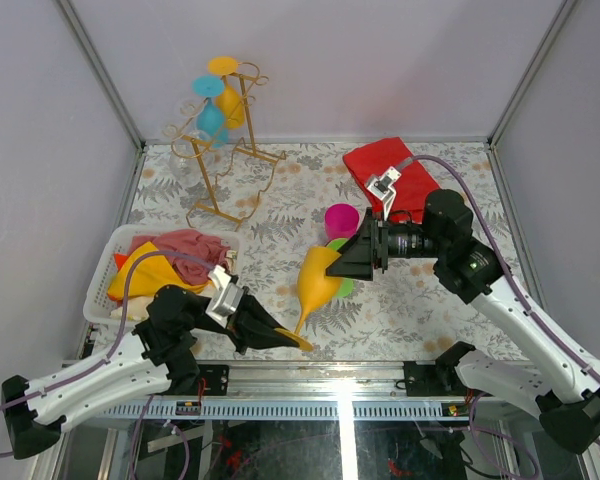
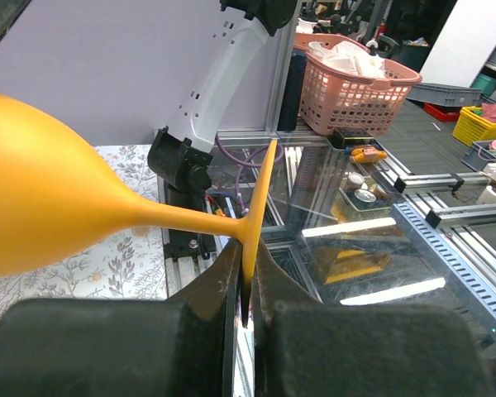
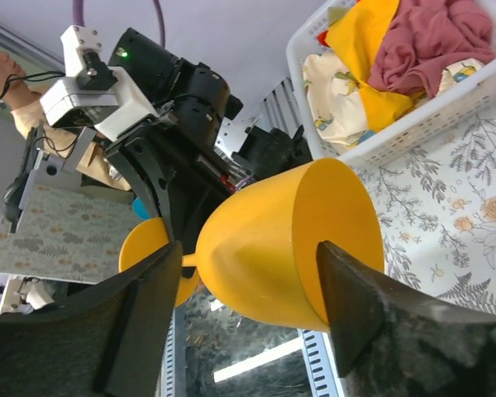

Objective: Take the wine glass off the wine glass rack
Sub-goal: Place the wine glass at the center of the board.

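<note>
Hiding wine glass (image 2: 50, 190) foot edge: left hand (image 2: 246, 310) | bowl partly behind right hand (image 3: 248, 258)

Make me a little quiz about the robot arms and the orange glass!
1. True or false: the left gripper is pinching the flat foot of the orange wine glass.
2. Which thing holds the coloured cloths? A) the white basket B) a pink cup C) a gold wire rack
3. Fill the gap: the right gripper has its open fingers on either side of the glass's ____.

Key: 1 true; 2 A; 3 bowl.
</note>
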Controlling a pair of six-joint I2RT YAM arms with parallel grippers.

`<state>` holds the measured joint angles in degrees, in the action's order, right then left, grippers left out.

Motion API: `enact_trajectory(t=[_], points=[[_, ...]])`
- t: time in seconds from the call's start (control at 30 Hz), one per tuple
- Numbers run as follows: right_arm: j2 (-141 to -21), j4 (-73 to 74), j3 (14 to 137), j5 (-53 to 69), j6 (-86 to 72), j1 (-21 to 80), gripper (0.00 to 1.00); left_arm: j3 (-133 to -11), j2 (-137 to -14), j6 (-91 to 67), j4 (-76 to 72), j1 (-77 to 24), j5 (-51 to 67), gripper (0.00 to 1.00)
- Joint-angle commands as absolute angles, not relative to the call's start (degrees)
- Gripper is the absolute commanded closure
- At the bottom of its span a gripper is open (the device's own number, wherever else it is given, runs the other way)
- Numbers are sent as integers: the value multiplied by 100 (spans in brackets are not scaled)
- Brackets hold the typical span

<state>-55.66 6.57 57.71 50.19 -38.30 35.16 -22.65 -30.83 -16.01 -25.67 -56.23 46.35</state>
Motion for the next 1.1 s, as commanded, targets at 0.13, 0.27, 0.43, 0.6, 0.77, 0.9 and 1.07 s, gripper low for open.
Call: enact_trajectory(t=[0.13, 0.27, 0.43, 0.6, 0.77, 0.9, 1.07], points=[[-5375, -542, 5574, 6313, -4559, 3499, 45, -2287, -2995, -1445, -2595, -5660, 4537, 100], [-5318, -773, 5536, 6494, -4699, 3498, 56, -2342, -2859, -1381, -2084, -5660, 4194, 97], [-5145, -784, 5546, 6409, -4642, 3498, 92, -2289, -2574, -1379, -1569, -5661, 3652, 91], [-4861, -574, 5558, 6277, -4459, 3498, 100, -2273, -2262, -1333, -1109, -5662, 3103, 70], [-4629, 631, 5854, 5924, -3650, 3501, 100, -2356, -2013, -1323, -784, -5667, 2676, 42], [-4569, 1506, 6061, 5676, -3116, 3498, 100, -2460, -1951, -1431, -703, -5660, 2423, 26], [-4564, 2359, 6209, 5327, -2587, 3513, 100, -2602, -2052, -1624, -656, -5665, 2281, 5]])
